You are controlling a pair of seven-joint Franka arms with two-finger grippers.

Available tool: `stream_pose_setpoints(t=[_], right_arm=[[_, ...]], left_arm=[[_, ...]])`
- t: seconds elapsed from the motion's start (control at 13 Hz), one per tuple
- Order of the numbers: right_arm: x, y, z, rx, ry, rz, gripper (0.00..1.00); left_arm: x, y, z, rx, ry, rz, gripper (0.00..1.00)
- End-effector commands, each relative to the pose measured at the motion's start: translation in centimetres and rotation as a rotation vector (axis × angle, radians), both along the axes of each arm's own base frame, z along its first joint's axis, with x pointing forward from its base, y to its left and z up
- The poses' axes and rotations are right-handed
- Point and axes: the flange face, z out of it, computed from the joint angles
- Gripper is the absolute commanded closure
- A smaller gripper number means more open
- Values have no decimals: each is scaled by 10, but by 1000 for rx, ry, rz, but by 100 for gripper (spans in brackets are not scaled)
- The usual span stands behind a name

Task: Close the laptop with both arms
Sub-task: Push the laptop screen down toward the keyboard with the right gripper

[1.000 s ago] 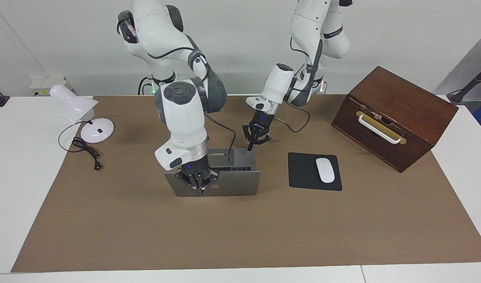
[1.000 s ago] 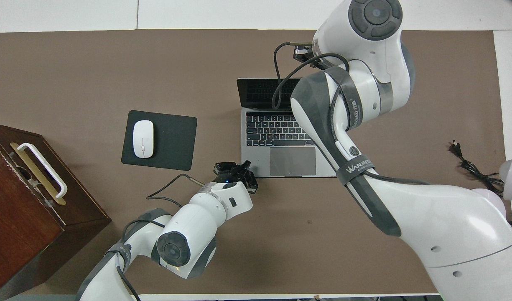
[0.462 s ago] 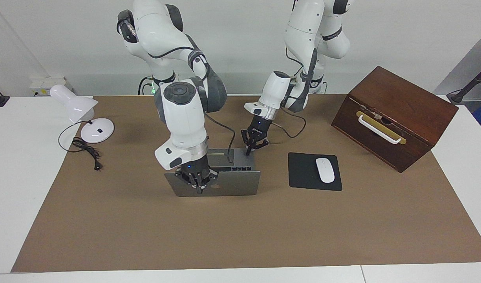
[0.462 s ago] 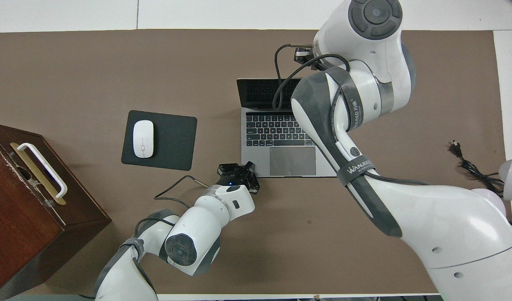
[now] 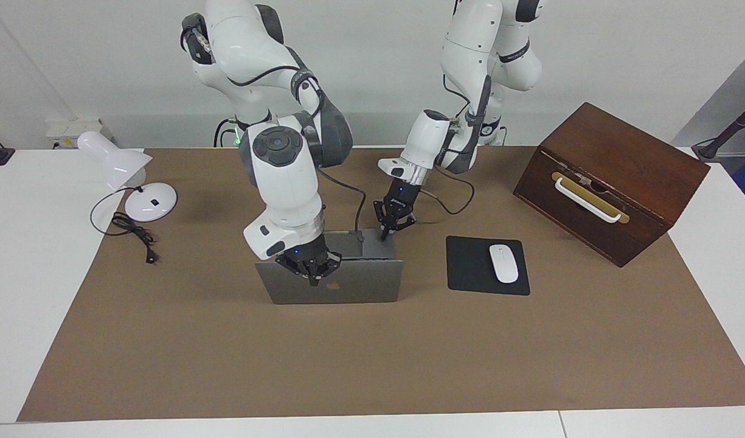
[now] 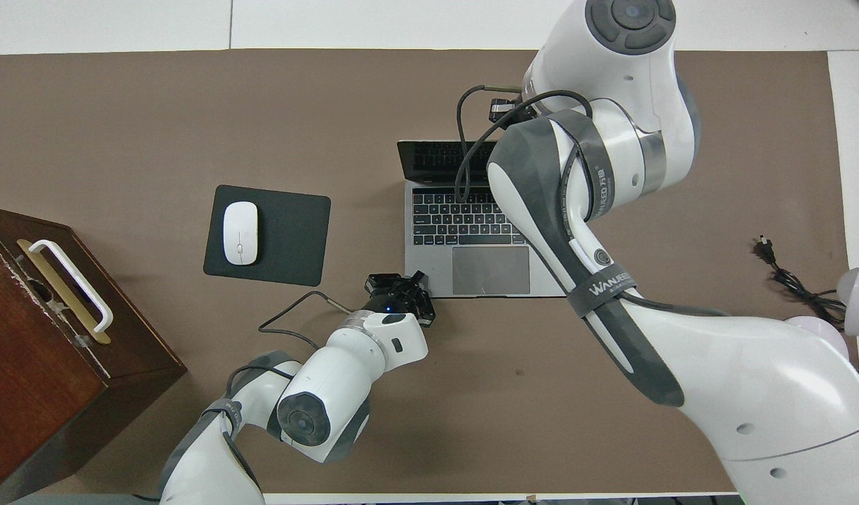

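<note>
A brown mat [image 5: 360, 359] covers my white desk [image 5: 31, 255]. On it the laptop [image 5: 354, 283] stands half open. My right jaws [image 5: 313, 281], clenched, press its lid; my left jaws [image 5: 385, 234], clenched, touch its base corner. A white wall [image 5: 372, 73] rises past the desk.

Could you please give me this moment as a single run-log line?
laptop: lid partly open | right gripper: shut, at lid's top edge | left gripper: shut, at base corner nearest the robots

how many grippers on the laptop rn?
2. Right gripper presses shut on the lid's back, near the top edge of the laptop. Left gripper, shut too, is at the base corner nearest the robots; actual contact unclear.
</note>
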Motion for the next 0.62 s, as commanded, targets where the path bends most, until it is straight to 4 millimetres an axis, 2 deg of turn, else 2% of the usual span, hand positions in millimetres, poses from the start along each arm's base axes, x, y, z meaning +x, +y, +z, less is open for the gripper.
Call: stream_pose_setpoints(t=[0.0, 0.15, 0.54], right_arm=[[-17, -4, 10, 28, 88, -29, 100], [-23, -6, 9, 25, 126, -29, 100], [-40, -11, -20, 58, 168, -45, 100]], left_arm=[[3, 5, -19, 38, -5, -15, 100], [3, 7, -21, 38, -8, -12, 100], [3, 7, -22, 43, -10, -17, 100]])
